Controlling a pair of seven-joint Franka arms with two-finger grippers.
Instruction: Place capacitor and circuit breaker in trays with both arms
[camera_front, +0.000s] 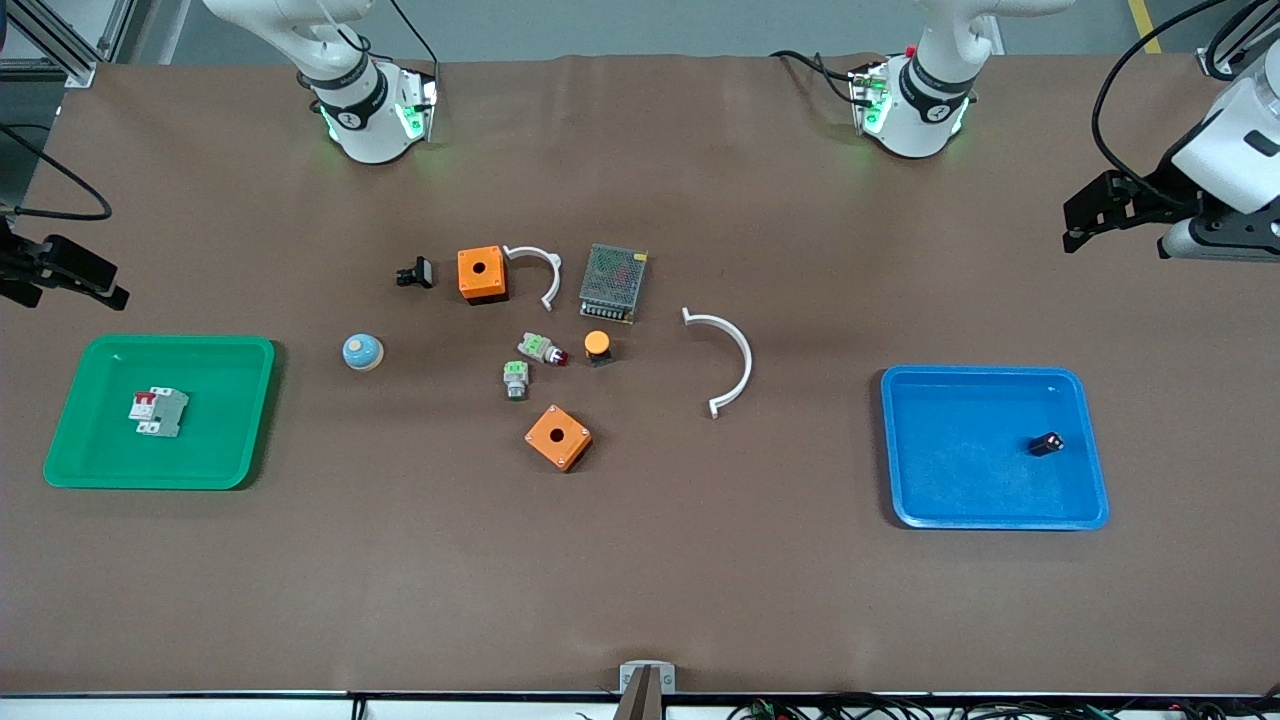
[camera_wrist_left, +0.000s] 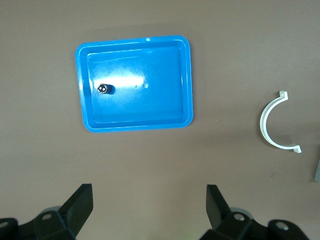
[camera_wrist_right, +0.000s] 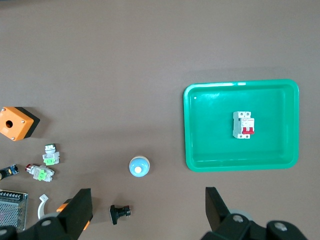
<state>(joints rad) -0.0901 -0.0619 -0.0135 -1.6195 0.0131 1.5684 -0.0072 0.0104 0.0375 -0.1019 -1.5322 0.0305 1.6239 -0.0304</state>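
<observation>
Left arm pose: raised at its own end of the table, wrist turned so its camera looks straight down; the left gripper (camera_front: 1080, 222) hangs over bare table past the blue tray (camera_front: 905, 470).
Left gripper state: fingers (camera_wrist_left: 82, 202) spread wide, nothing between them.
Right arm pose: raised at the other end of the table; the right gripper (camera_front: 95, 280) hangs over bare table beside the green tray (camera_front: 70, 445).
Right gripper state: fingers (camera_wrist_right: 80, 210) spread wide, holding nothing.
Capacitor (camera_front: 1046, 443): lies in the blue tray, below and well apart from the left gripper, toward the tray's outer side.
Circuit breaker (camera_front: 158, 411): lies flat in the green tray, below and well apart from the right gripper.
Left wrist view only: the capacitor's (camera_wrist_left: 104, 89) pale-marked end faces up toward the camera; a white curved clip (camera_wrist_left: 272, 125) lies on the table apart from the tray.
Right wrist view only: the breaker's (camera_wrist_right: 243, 125) red levers show clearly at one side; the blue-domed button (camera_wrist_right: 139, 166) lies just outside the green tray.
Front view only: both arms together, with the loose parts between the trays.
</observation>
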